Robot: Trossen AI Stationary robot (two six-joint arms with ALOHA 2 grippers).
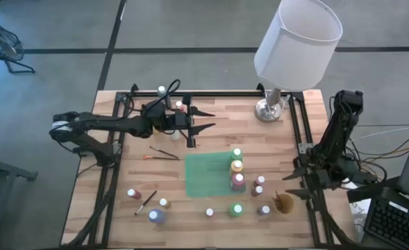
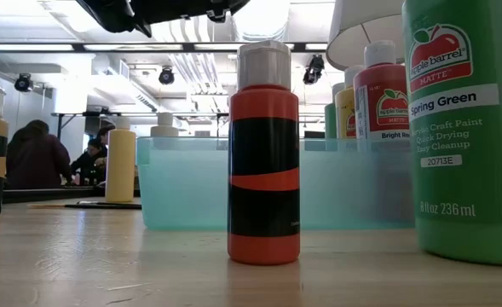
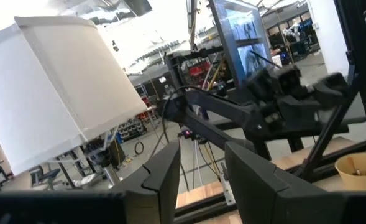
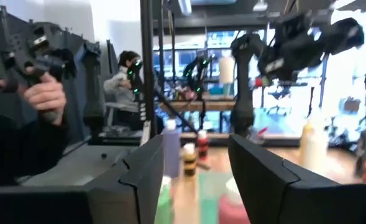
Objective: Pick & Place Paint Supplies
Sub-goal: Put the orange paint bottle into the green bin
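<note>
Three bottles [image 1: 237, 167] stand on the green mat [image 1: 207, 173]; left gripper [image 1: 203, 119] and right gripper [image 1: 292, 182] both spread apart, empty; three brushes [image 1: 164, 153] lie left.

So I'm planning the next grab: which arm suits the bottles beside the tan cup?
Right, probably: the right gripper hangs open beside the tan cup and nearby bottles; the left gripper is far off.
</note>
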